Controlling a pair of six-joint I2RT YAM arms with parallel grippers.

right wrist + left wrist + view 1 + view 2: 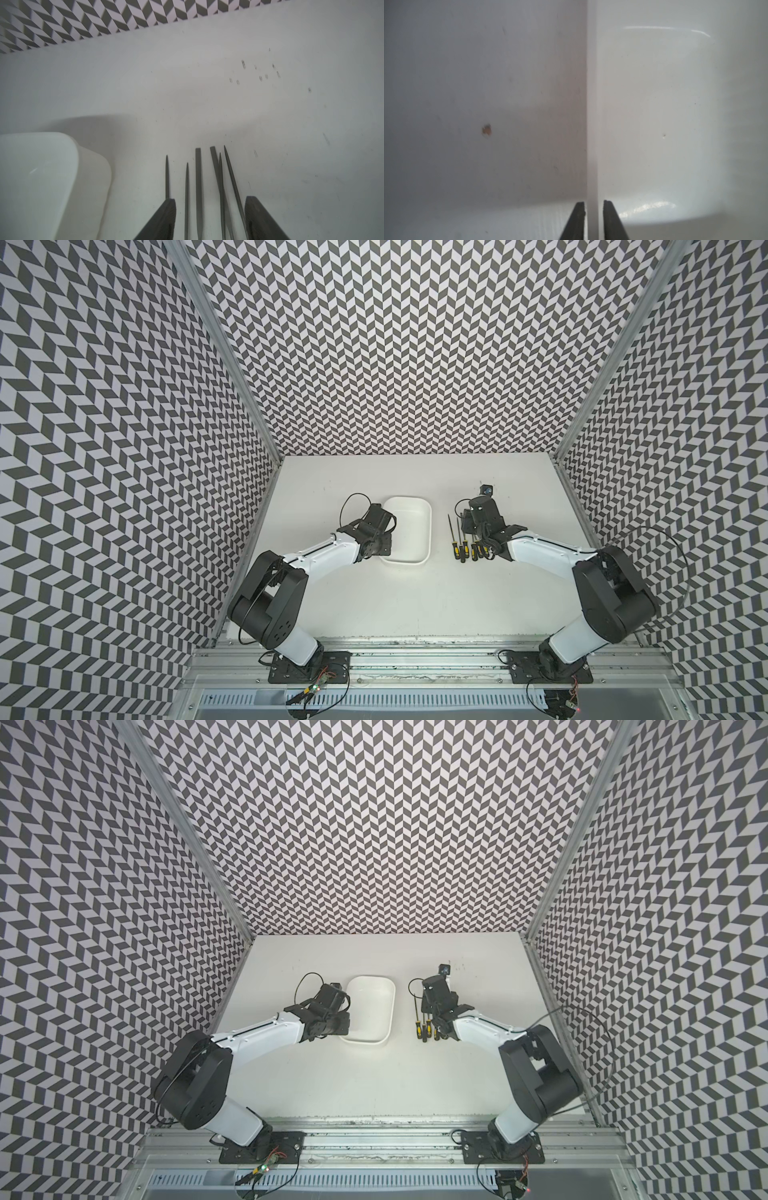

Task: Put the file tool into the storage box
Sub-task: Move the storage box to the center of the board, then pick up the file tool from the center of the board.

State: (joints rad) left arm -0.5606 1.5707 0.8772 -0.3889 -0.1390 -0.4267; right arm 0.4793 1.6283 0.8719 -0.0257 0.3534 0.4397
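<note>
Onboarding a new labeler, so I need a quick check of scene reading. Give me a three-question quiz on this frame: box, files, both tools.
1. True or false: the files lie on the left arm's side of the storage box.
2. Between the jaws of the left tool stands: A) a file B) the box rim C) nothing.
3. How many files show by the right tool in the right wrist view?

Key: 1 false, they lie on the right arm's side. 2 B. 3 six.
</note>
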